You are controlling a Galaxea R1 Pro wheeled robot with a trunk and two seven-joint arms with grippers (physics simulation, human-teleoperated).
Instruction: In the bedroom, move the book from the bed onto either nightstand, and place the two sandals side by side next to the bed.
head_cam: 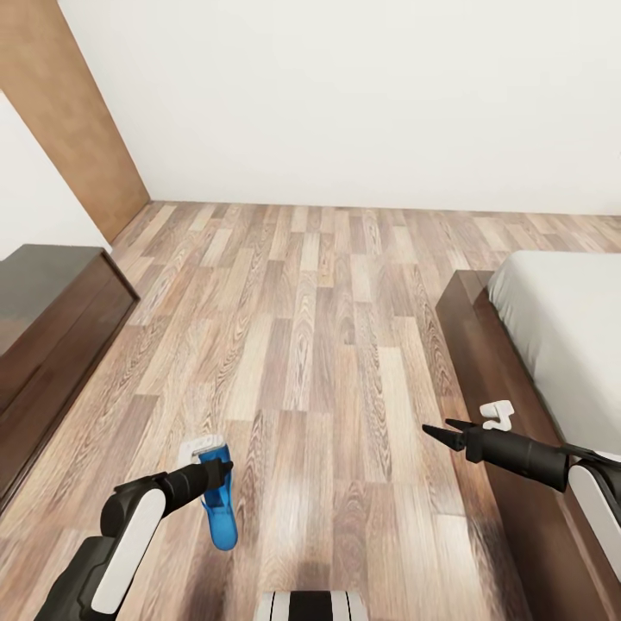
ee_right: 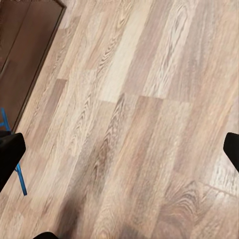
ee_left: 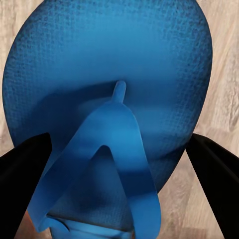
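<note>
Wood-plank floor of the bedroom fills the head view, bounded by white walls; a dark bench sits at 9 o'clock and the bed, pale mattress on a dark frame, at 3 o'clock.

Left hand: at 7 o'clock, carrying one blue sandal. In the left wrist view the sandal lies sole-on to the camera with its strap facing the lens, a dark finger at each flank. The fingers stand widely parted and appear to bracket the sandal; whether they press on it cannot be told from these views. In the head view the sandal's long axis runs roughly 12-to-6, hanging below the hand toward the floor.

Right hand: at 4 o'clock, just beside the bed frame, fingers parted and holding nothing; the right wrist view looks down on bare planks between its finger tips. The small white piece near it is part of the right arm, its wrist camera mount.

Key relation: the bed lies toward 3 o'clock from the held sandal, well apart across open floor. The left arm has the sandal, so placement beside the frame probably calls for moving rightward and keeping the long axis parallel to the frame.
</note>
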